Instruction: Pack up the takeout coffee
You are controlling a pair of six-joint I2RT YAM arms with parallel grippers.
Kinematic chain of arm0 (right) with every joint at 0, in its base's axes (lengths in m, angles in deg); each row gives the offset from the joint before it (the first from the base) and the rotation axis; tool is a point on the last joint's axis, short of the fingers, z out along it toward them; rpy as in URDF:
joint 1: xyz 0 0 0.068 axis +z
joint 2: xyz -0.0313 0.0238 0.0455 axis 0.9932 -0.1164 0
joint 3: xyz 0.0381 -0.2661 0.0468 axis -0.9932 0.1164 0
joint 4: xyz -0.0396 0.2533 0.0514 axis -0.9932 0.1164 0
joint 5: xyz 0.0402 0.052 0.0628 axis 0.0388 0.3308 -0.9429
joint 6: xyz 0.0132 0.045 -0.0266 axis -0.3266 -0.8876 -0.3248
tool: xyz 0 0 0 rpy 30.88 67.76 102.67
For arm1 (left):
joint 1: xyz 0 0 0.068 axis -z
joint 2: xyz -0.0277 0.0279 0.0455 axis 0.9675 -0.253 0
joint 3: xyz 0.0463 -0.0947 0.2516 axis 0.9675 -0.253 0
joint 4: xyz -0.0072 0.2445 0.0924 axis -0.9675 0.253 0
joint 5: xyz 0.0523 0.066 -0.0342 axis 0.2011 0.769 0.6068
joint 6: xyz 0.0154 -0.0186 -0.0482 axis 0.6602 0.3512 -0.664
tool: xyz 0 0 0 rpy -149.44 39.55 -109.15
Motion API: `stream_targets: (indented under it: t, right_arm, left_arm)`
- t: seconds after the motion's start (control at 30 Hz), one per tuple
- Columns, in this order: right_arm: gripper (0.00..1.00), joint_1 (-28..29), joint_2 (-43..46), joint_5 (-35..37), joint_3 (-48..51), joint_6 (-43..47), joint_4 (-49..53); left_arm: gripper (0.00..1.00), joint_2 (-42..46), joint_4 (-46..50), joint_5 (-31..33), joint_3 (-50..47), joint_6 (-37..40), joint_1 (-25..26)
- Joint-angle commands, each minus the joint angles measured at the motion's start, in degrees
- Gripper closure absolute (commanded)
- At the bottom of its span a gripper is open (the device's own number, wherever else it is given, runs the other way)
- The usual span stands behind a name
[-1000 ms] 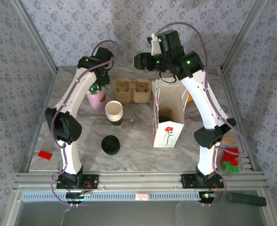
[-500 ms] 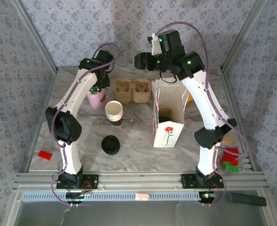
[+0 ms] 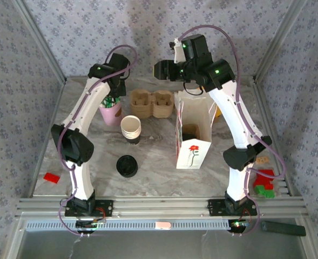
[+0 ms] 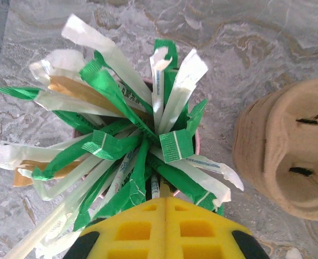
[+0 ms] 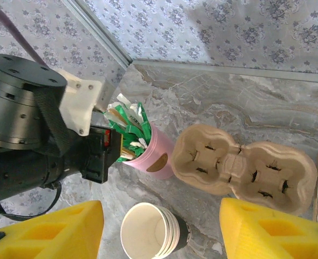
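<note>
Hovering at 11 o'clock, my left hand (image 4: 164, 208) is pressed together above the packets (image 4: 110, 145) in the pink cup (image 3: 111, 114). My right hand (image 5: 160, 208) is spread apart high above the back of the table. The takeout coffee (image 3: 127, 165) stands at 9 o'clock of the paper bag (image 3: 193, 145).

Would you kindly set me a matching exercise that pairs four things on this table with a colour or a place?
Things:
1 pink cup
2 cup carrier
3 paper bag
4 stack of cups

Descriptions:
A bears a red flower
B stuffed with green and white packets
C brown pulp, at the back of the table
D white-rimmed, just in front of the cup carrier

Pairs: 1-B; 2-C; 3-A; 4-D
</note>
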Motion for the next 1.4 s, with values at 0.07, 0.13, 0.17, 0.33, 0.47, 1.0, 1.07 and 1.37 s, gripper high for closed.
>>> stream_targets:
  t: [0.07,0.13,0.17,0.33,0.47,1.0,1.07,1.37]
  right_arm:
    - [0.39,0.23,1.72,0.47,0.15,0.93,-0.27]
    - [0.4,0.33,1.79,0.45,0.15,0.92,-0.27]
    - [0.4,0.42,1.79,0.45,0.15,0.93,-0.18]
    - [0.4,0.57,1.94,0.71,0.13,1.33,0.17]
    - [0.39,0.58,2.21,0.97,0.29,1.48,0.43]
    - [0.39,0.58,3.19,1.5,2.0,1.99,0.46]
    - [0.39,0.63,3.32,1.44,2.16,2.02,0.34]
    - [0.39,0.64,4.22,0.76,0.83,3.51,0.0]
  left_arm:
    - [0.99,2.23,2.45,1.37,4.52,1.04,0.63]
    - [0.98,2.7,2.57,1.62,4.57,1.04,0.63]
    - [0.98,2.87,2.58,1.8,4.42,0.96,0.63]
    - [0.9,4.53,0.73,1.87,1.69,0.87,0.63]
    - [0.85,5.14,-0.78,1.13,-0.42,0.78,0.63]
    - [1.0,4.04,-1.12,0.23,-0.07,0.78,0.68]
    - [1.0,4.26,-0.82,0.8,0.75,0.95,0.88]
    - [1.0,6.03,2.23,4.51,9.03,1.99,2.73]
